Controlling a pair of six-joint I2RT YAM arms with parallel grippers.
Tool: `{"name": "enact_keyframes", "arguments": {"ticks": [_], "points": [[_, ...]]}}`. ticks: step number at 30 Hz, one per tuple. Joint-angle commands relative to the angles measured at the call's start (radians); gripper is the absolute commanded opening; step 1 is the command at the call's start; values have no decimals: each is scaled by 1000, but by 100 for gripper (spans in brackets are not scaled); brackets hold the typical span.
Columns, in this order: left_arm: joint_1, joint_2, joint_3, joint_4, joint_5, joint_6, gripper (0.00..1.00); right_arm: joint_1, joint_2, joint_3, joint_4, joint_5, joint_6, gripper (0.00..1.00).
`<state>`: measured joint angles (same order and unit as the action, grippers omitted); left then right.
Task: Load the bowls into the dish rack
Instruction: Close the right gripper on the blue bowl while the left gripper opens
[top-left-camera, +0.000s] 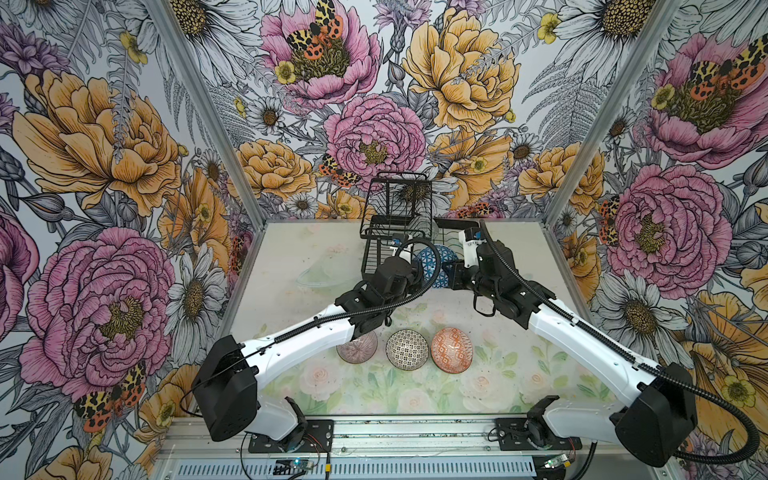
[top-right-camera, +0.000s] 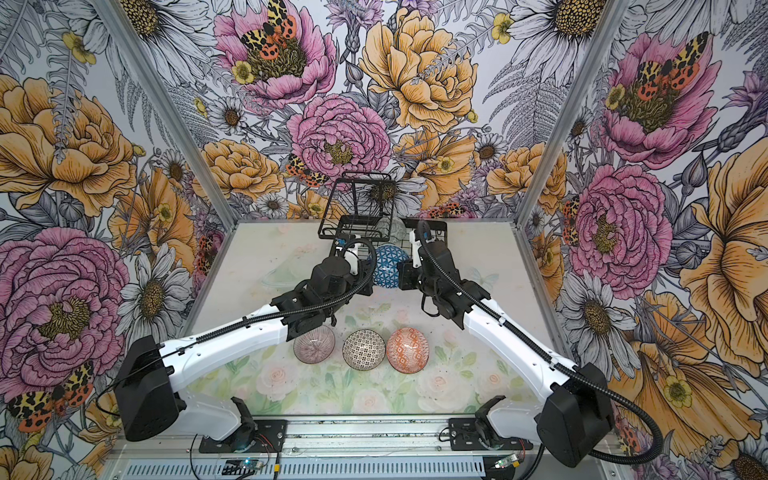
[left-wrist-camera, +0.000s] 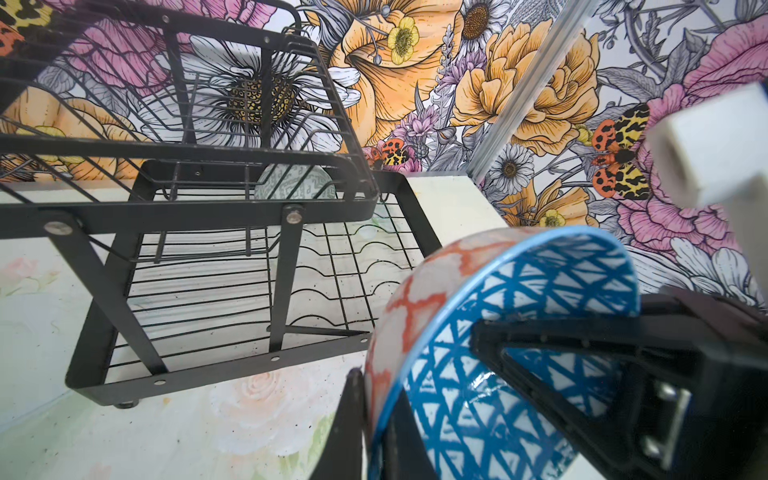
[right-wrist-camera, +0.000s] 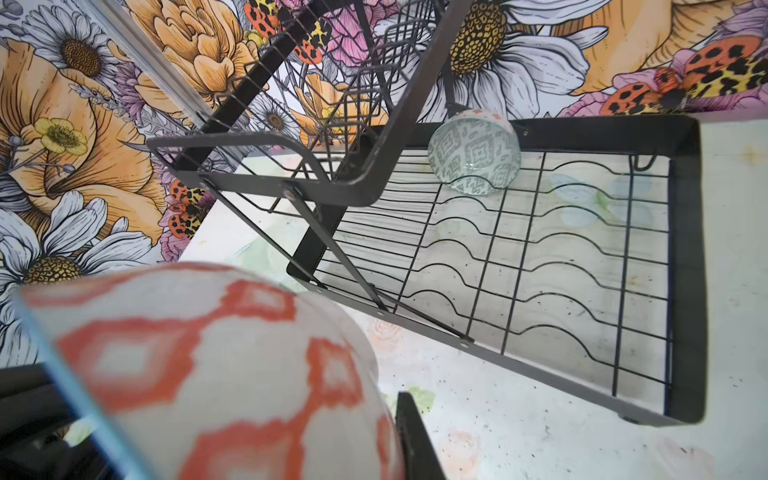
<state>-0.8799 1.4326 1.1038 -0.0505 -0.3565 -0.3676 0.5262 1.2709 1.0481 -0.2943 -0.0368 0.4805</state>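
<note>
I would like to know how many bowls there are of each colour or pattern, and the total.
blue lattice bowl: 1
grey-green patterned bowl: 1
pink-striped bowl: 1
black-white tiled bowl: 1
orange-white bowl: 1
Total: 5

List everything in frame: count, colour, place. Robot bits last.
dish rack: 1, black wire, back centre of table
grey-green bowl: 1, patterned, tipped on its side at the rack's back rim
blue lattice bowl: 1, blue inside, orange-white outside, held just in front of the rack
pink-striped bowl: 1, front row, left
black-white tiled bowl: 1, front row, middle
orange-white bowl: 1, front row, right
table: 1, pale floral top
left tool: 1, black, shut on blue lattice bowl's rim
right tool: 1, black, shut on its opposite side
</note>
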Motion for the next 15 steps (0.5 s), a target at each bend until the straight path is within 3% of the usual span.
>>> {"name": "enact_keyframes", "arguments": {"ticks": [1,5,9,11,12,15], "points": [[-4,-11,32,51,30,1,0,-24,-37,3,38,-12,-4,0],[7,-6,60,-21,34,47,3,-73,-46,-3,39,-36,-21,0],[25,-9,103,-161,53,125,70,-130,-56,-6,39,-49,-74,0],[38,-12,128,-259,60,162,94,-149,-55,-6,39,-42,-113,0],[45,-12,138,-295,67,177,99,-155,-52,-4,40,-37,-134,0],[73,-8,155,-383,100,203,99,-159,-31,12,43,11,-221,0]]}}
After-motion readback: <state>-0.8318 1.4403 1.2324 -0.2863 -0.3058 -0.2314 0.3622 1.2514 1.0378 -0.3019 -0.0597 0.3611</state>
